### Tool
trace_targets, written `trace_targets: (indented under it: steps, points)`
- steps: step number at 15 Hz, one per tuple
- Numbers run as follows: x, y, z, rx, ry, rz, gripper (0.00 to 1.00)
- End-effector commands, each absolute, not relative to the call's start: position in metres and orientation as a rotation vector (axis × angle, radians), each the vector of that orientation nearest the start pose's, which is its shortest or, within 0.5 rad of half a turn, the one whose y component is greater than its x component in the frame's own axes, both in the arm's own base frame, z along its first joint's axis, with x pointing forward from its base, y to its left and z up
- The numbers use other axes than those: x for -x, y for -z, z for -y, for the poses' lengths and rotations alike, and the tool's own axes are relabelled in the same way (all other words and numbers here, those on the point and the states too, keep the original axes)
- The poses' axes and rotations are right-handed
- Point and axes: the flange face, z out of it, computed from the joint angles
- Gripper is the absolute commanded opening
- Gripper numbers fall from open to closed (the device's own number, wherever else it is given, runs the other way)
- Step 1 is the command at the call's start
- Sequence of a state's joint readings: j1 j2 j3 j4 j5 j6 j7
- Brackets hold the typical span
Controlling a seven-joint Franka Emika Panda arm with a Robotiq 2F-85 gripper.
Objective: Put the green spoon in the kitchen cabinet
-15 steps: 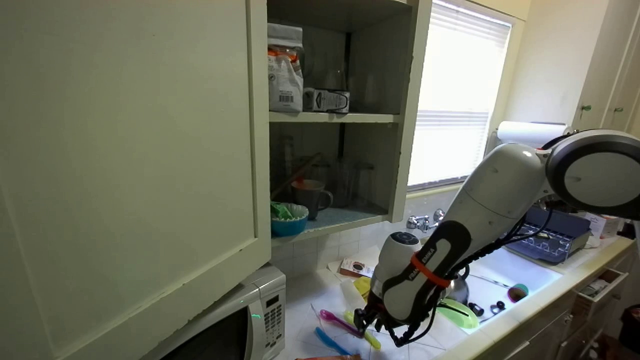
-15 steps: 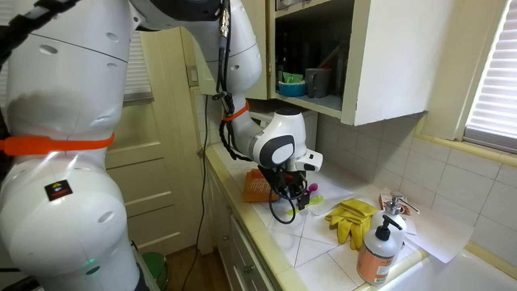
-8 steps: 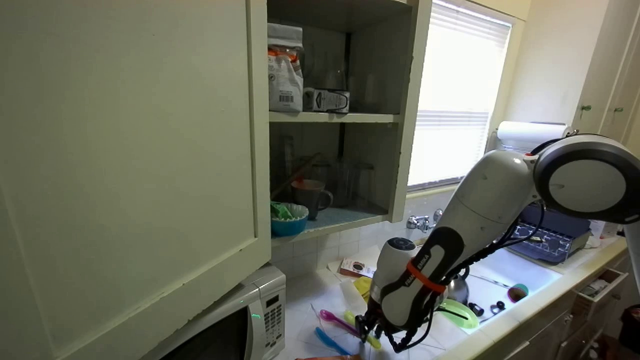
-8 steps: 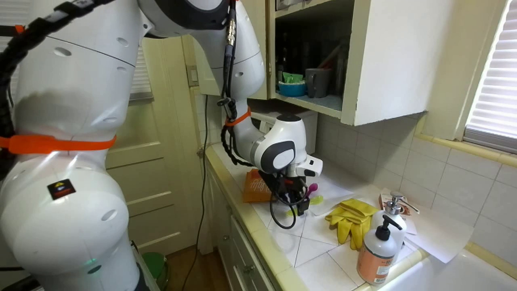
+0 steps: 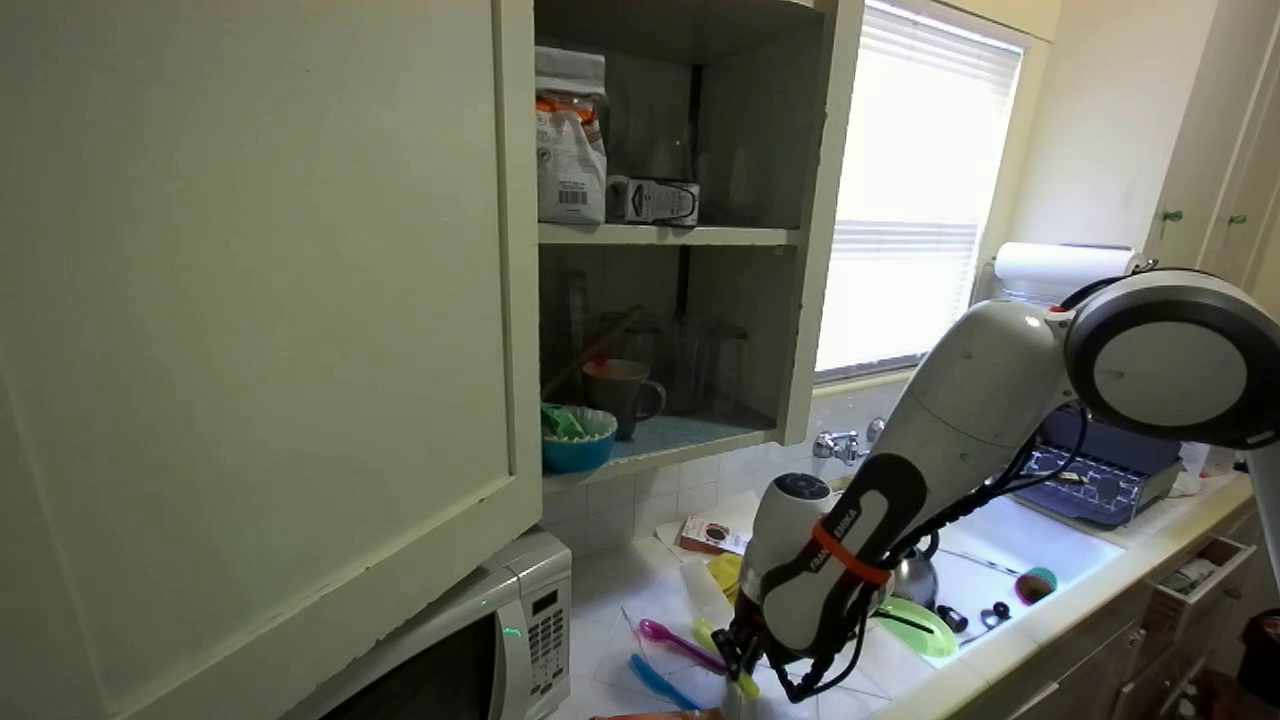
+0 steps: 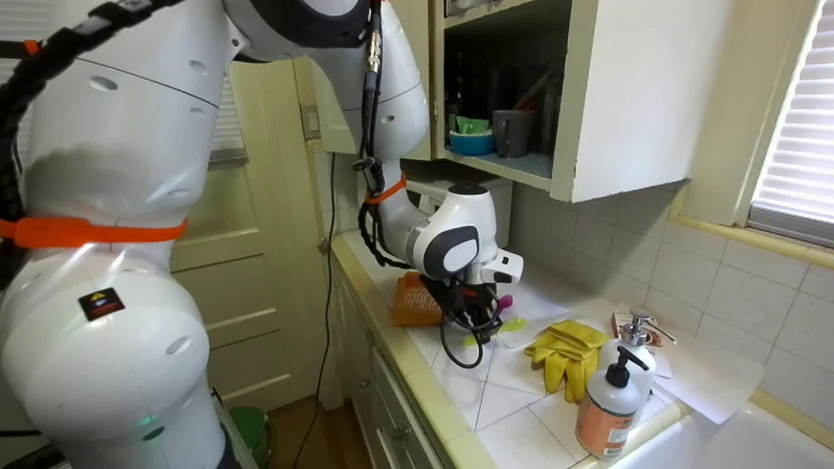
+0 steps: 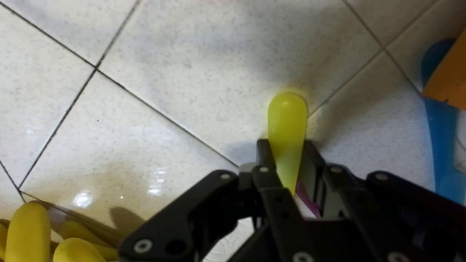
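Claw grasps green spoon low at the tiled surface

The claw is clenched on the green spoon, its fingers against both sides of the handle. In the wrist view the rounded handle end juts past the fingertips; in both exterior views the scoop end shows on the opposite side of the claw. Whether the spoon touches the surface cannot be told.

A magenta spoon lies close by, a strip of it visible between the fingers in the wrist view; whether the claw touches it is unclear. A blue utensil lies farther off, partly hidden by an orange packet.

Yellow gloves rest near the claw, with two pump bottles beside them at the edge of a sink.

Higher up, the kitchen cabinet has its large flat door standing open over a microwave. A blue bowl and a dark mug stand side by side on the lower shelf; a bag and a printed box share the shelf above. The green spoon is outside the cabinet, lower than both shelves.
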State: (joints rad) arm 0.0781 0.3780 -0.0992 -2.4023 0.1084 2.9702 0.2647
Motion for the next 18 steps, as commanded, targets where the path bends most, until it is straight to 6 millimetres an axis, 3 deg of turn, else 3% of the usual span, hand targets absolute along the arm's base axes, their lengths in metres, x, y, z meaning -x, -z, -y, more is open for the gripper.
trace_targets:
  steps: [1, 5, 9, 12, 18]
  points:
    - [-0.508, -0.193, 0.021, 3.074, 0.291, -0.591, 0.06]
    - [-0.486, -0.257, 0.025, 3.013, 0.320, -0.631, 0.06]
    - [-0.463, -0.320, -0.016, 2.859, 0.218, -0.441, 0.06]
    - [-0.431, -0.366, -0.037, 2.729, 0.076, -0.336, 0.06]
    - [-0.372, -0.465, -0.031, 2.470, -0.128, -0.158, 0.06]
